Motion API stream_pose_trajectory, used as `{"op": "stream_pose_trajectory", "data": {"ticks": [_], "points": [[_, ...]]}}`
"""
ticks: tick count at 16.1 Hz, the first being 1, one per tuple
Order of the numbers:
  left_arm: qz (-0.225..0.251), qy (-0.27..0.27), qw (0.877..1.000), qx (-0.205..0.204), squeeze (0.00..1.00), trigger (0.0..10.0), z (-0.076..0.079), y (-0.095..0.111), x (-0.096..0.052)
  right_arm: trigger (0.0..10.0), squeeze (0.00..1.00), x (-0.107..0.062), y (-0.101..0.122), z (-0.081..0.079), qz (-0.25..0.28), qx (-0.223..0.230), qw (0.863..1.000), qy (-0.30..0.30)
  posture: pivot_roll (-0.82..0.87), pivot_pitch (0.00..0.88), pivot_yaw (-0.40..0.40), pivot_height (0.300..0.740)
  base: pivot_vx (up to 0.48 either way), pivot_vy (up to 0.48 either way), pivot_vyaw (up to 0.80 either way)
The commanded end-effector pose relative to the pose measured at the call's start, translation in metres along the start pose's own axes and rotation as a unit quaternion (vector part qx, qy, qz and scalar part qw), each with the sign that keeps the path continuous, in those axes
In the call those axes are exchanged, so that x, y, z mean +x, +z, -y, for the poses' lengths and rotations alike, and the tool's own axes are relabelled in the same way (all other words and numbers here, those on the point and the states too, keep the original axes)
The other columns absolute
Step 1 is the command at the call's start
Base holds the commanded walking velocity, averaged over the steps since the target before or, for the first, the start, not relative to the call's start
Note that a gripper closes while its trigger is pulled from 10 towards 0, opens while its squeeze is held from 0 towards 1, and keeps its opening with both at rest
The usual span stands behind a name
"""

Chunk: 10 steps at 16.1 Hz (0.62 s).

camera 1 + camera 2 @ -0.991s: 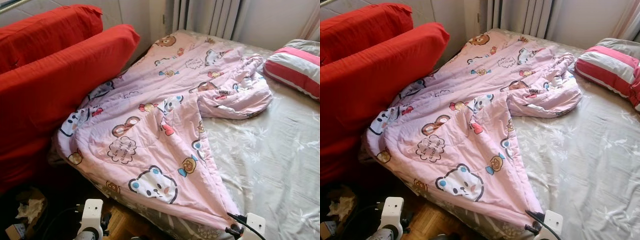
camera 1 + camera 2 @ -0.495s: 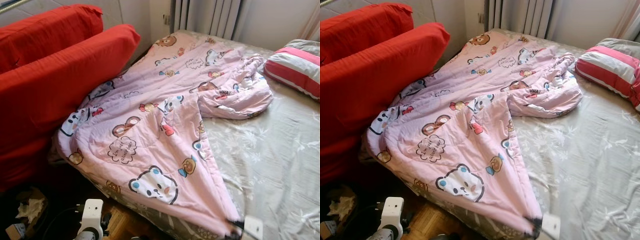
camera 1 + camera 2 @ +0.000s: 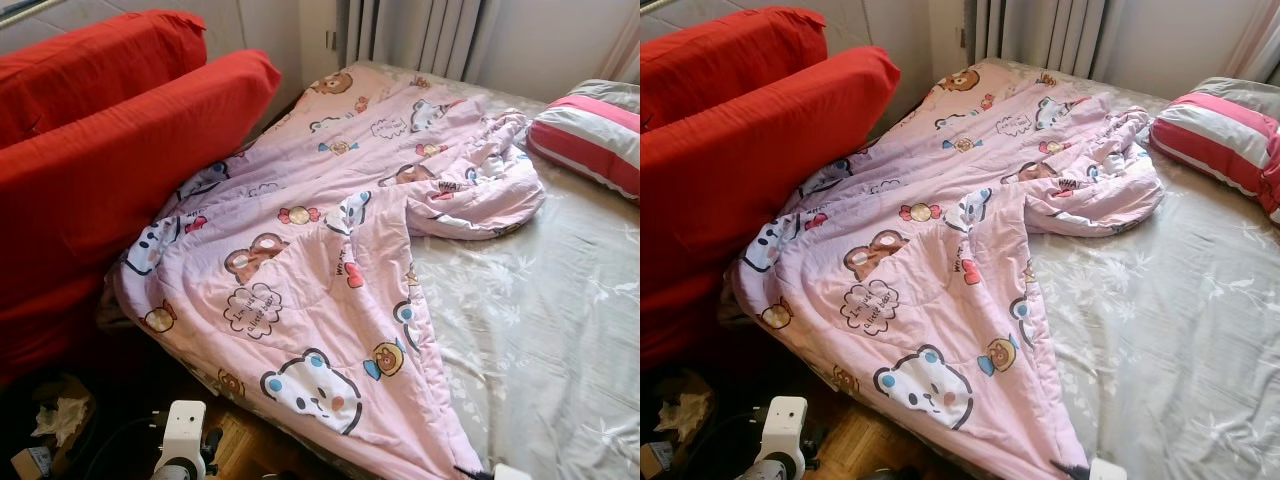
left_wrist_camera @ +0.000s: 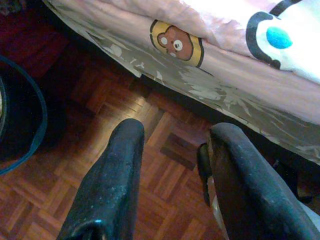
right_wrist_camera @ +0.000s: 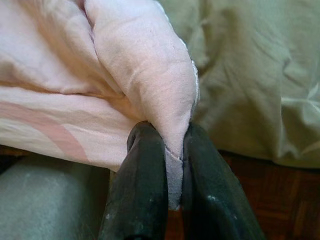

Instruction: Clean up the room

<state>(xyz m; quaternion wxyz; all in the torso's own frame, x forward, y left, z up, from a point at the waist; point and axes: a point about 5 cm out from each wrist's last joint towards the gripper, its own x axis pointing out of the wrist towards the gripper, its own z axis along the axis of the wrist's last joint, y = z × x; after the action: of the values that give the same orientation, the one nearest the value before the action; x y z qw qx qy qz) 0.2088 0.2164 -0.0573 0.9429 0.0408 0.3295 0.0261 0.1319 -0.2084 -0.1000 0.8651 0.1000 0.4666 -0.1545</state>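
Note:
A pink quilt (image 3: 320, 260) printed with cartoon bears lies crumpled across the left half of the bed, its lower corner hanging over the near edge. My right gripper (image 5: 175, 150) is shut on that corner, the pink fabric pinched between both black fingers; its wrist shows at the bottom edge of the head views (image 3: 480, 472). The grey leaf-patterned sheet (image 3: 540, 300) is bare on the right side. My left gripper (image 4: 172, 135) hangs open above the parquet floor beside the bed, holding nothing.
Two big red cushions (image 3: 120, 150) lean against the bed's left side. A red and white striped pillow (image 3: 595, 130) lies at the far right. A dark bin (image 4: 15, 125) and crumpled paper (image 3: 60, 415) sit on the floor at the left. Curtains (image 3: 420, 35) hang behind.
The right gripper has dropped toward the bottom edge with the quilt corner in it. The quilt's near part has slid down toward me, and a fold in its middle has been pulled flatter.

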Motion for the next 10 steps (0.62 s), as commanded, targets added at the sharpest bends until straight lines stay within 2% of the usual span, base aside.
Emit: {"op": "stream_pose_trajectory", "data": {"ticks": [1, 4, 6, 10], "points": [[-0.019, 0.0, 1.0, 0.003, 0.0, 10.0, -0.002, -0.009, -0.003, 10.0, 0.0, -0.001, -0.005, 0.004, -0.007, 0.008, 1.0, -0.002, 0.1, 0.152, -0.002, 0.74, 0.0, 0.0, 0.0], [-0.021, 0.0, 1.0, 0.003, 0.0, 10.0, -0.002, -0.009, -0.003, 10.0, 0.0, -0.001, -0.006, 0.0, -0.017, -0.003, 1.0, 0.013, 0.1, 0.153, -0.001, 0.74, 0.0, 0.0, 0.0], [-0.021, 0.0, 1.0, 0.003, 0.0, 10.0, -0.002, -0.01, -0.003, 10.0, 0.0, -0.003, -0.016, 0.0, -0.049, -0.031, 0.998, 0.014, 0.1, 0.153, 0.0, 0.74, 0.0, 0.0, 0.0], [-0.019, 0.0, 1.0, 0.005, 0.0, 10.0, -0.001, -0.009, -0.003, 10.0, 0.0, -0.003, -0.018, 0.001, -0.046, -0.021, 0.999, 0.015, 0.1, 0.154, -0.001, 0.74, 0.0, 0.0, 0.0]]}}
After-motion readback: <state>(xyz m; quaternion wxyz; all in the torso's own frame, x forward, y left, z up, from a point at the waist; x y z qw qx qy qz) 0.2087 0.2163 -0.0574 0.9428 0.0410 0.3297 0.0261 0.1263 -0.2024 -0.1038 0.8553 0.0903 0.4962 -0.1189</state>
